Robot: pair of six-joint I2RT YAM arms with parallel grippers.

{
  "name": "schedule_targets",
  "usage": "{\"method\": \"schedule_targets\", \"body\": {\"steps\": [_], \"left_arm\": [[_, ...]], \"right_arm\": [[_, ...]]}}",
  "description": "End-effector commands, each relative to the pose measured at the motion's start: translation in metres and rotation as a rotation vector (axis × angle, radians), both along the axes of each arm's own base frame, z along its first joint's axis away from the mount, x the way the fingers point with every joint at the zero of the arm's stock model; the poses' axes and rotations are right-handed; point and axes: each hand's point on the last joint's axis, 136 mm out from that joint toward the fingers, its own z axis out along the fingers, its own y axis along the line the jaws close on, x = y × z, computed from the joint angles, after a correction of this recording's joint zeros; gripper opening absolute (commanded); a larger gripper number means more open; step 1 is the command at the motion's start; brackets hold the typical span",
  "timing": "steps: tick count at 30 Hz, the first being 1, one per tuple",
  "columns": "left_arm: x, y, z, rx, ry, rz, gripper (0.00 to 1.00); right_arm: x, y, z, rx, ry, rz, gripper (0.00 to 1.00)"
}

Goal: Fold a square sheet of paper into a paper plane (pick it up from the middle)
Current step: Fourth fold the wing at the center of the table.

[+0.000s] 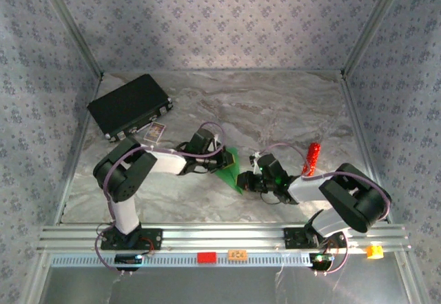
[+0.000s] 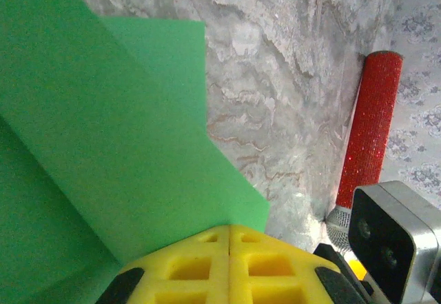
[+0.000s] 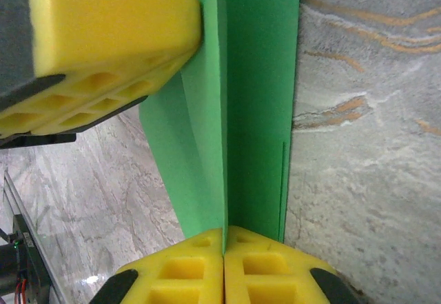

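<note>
Left gripper (image 2: pixel 229 234) and right gripper (image 3: pixel 224 238) both clamped shut on the folded green paper (image 1: pixel 232 166).
Left pads meet on one edge of the paper, and overlapping folded layers spread away from them. Right pads are closed on the end of a long straight crease, with a left pad against the sheet's other end. The paper sits between the two grippers, near-centre of the table (image 1: pixel 275 104); cannot tell whether it touches the surface. Red cylinder (image 1: pixel 314 158) to the right, black case (image 1: pixel 129 105) far left.
</note>
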Motion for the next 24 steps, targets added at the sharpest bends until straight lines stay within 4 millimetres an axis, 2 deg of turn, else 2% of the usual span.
{"method": "schedule_targets", "body": {"steps": [1,24], "left_arm": [[0.003,-0.004,-0.003,0.019,-0.017,-0.009,0.05],[0.002,0.001,-0.021,0.078,0.010,-0.010,0.04]], "right_arm": [[-0.007,-0.005,-0.012,-0.033,0.069,0.003,0.09],[-0.007,-0.007,-0.022,-0.043,0.138,-0.007,0.06]]}}
